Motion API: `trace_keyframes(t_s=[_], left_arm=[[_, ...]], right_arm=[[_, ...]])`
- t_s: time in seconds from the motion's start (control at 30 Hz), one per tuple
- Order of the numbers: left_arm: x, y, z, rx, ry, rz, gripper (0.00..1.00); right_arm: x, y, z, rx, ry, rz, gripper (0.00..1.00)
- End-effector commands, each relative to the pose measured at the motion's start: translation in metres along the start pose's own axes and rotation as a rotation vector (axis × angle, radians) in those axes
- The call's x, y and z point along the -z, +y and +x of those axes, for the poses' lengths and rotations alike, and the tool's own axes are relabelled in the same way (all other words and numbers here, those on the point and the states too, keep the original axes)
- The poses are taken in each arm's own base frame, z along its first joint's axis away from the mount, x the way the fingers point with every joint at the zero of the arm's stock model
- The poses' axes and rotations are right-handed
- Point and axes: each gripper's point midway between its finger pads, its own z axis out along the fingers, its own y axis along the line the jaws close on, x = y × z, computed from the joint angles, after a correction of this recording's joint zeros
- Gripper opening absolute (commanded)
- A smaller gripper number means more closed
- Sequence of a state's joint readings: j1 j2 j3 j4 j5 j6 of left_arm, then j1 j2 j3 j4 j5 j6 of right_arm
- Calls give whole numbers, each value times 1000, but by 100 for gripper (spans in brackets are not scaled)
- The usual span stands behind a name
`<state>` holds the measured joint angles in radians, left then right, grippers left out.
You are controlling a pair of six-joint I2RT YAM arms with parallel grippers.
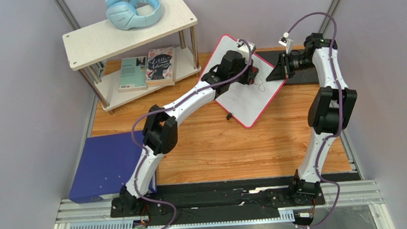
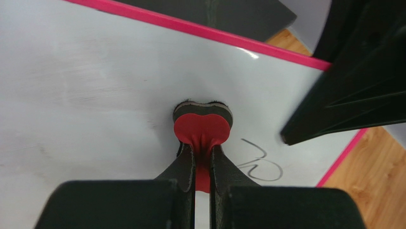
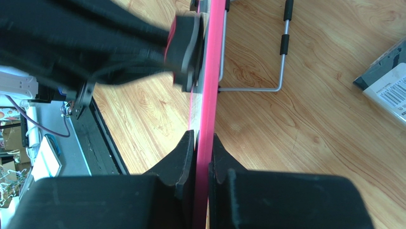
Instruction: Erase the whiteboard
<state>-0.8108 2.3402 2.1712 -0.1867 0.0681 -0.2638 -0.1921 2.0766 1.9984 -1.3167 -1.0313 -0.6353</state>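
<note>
whiteboard (image 1: 251,105) propped on counter (image 1: 219,146), rim (image 3: 209,71) pinched by right tool (image 3: 203,143), red eraser (image 2: 202,124) clamped in left tool (image 2: 202,149) against it. sweep sideways over the black scribble (image 2: 259,164) just beside, pressing flat.

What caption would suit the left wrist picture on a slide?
Left claw presses a red eraser onto the pink-rimmed whiteboard, beside a black scribble not yet wiped.

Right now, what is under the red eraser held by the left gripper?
The eraser in the left gripper presses its dark pad on the whiteboard. Whether ink lies beneath it cannot be seen; a black scribble shows beside it.
</note>
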Motion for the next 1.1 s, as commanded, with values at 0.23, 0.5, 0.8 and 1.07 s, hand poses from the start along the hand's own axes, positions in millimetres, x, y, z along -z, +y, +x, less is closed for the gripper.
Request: trace_keyframes(t_s=[0.23, 0.5, 0.8, 1.07], left_arm=[[-29, -130, 87, 271, 114, 136, 0], [-22, -87, 95, 300, 116, -98, 0], [4, -6, 94, 146, 133, -295, 0], [12, 43, 107, 141, 187, -375, 0]], right_arm=[[-29, 38, 26, 162, 154, -105, 0], [-29, 39, 25, 166, 152, -105, 0], [-29, 38, 26, 161, 154, -107, 0], [-29, 39, 25, 163, 153, -106, 0]])
